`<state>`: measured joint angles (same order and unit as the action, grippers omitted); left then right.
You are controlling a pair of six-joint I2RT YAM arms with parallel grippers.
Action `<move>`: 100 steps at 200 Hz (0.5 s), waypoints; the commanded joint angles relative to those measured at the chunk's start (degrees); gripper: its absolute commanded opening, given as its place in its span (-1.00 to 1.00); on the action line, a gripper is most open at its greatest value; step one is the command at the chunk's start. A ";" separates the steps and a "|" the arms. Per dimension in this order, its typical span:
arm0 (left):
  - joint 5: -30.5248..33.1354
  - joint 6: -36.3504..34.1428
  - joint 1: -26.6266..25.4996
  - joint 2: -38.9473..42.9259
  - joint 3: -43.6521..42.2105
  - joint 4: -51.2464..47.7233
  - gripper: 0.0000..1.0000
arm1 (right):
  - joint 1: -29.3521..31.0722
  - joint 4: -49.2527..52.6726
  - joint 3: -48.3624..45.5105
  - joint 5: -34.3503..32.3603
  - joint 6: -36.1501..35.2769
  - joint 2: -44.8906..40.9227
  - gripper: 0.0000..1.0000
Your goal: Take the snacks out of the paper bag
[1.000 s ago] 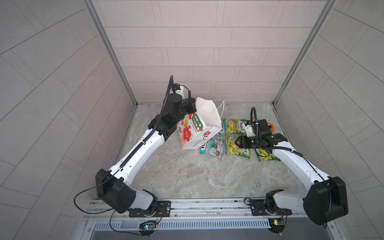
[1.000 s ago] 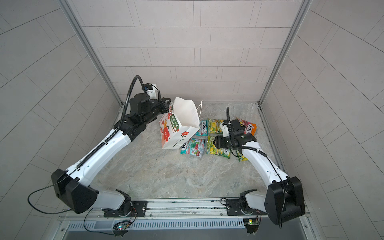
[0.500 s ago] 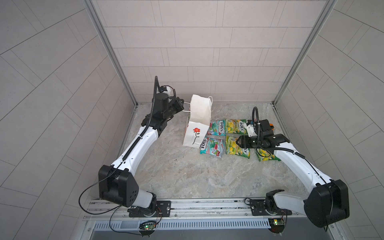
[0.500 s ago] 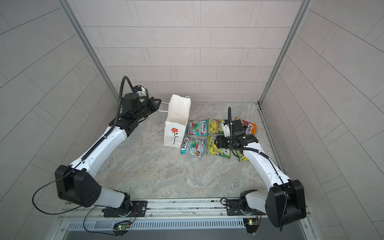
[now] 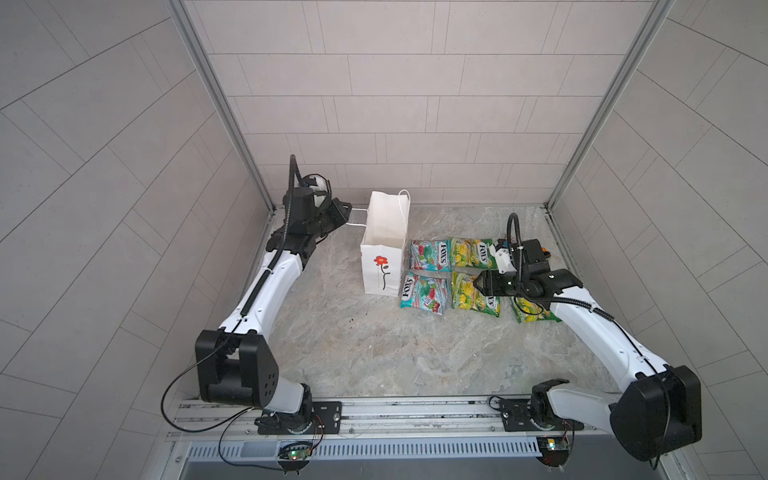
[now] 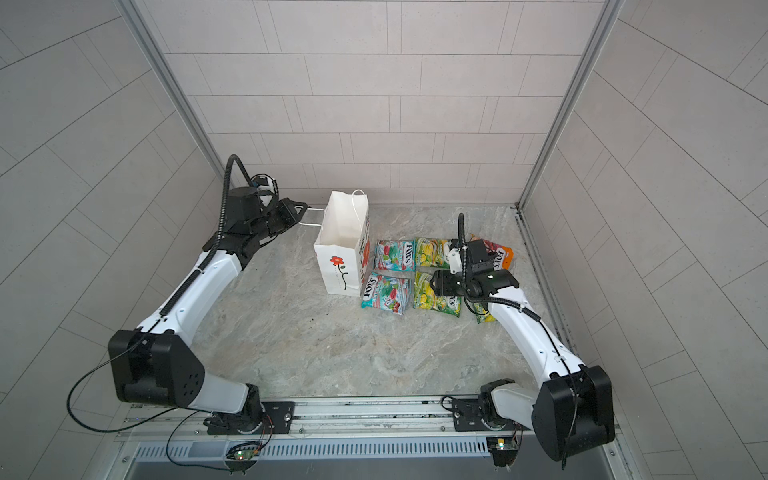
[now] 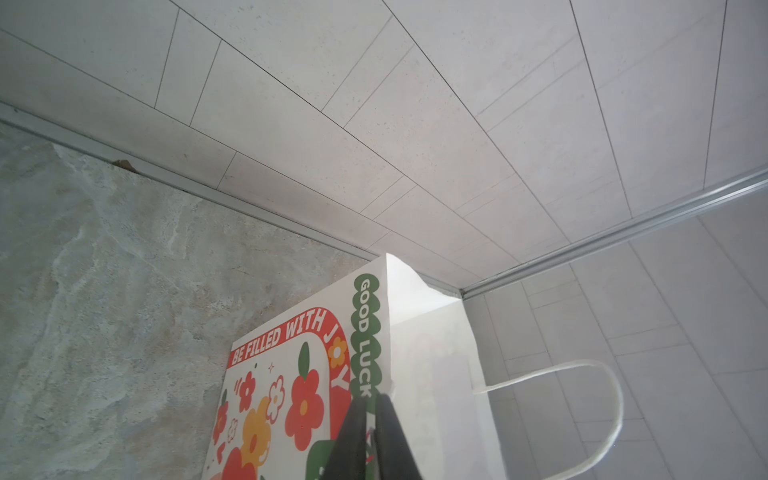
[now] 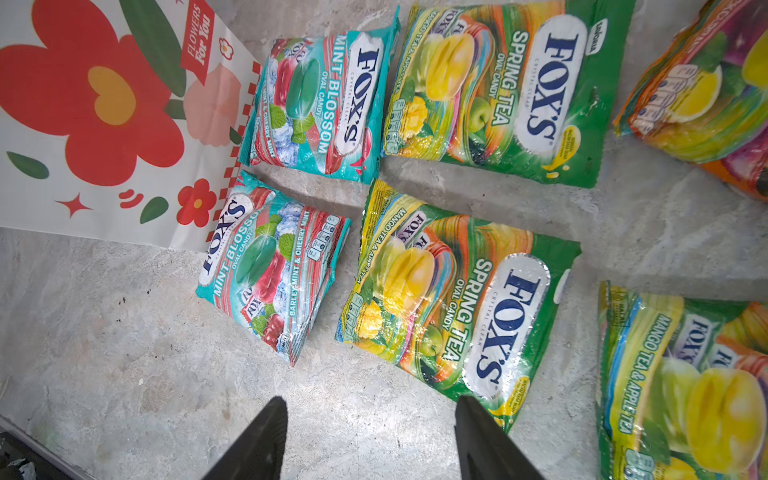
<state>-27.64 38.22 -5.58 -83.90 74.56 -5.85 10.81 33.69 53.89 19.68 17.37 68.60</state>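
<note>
At the back left of the table (image 5: 353,340), the bag (image 5: 384,232) stands upright with its mouth open, and from above I see no snacks inside it. My left claw (image 5: 348,212) sits at the bag's cord (image 5: 358,225) with jaws narrow; I cannot tell whether they pinch it. I judge the step in hand is letting go. I'd part the jaws fully, then back off level along the cord, so the light bag doesn't tip. All six snacks (image 5: 430,255) lie flat just right of the bag. My right claw (image 5: 478,284) hovers wide and empty over them, well apart from my path.
</note>
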 commanded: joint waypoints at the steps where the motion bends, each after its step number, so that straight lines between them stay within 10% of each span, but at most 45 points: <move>1: -2.45 -1.89 0.35 -0.25 1.36 -1.15 -0.48 | -0.34 0.66 -0.89 -1.27 -0.40 -1.75 0.31; 100: 0.09 -7.25 1.03 3.75 5.37 -7.99 0.88 | -0.64 -1.22 -3.07 -5.18 0.62 -3.62 0.31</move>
<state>-28.49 34.54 -4.89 -83.50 76.66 -11.00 10.44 33.52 52.01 17.43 17.58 66.61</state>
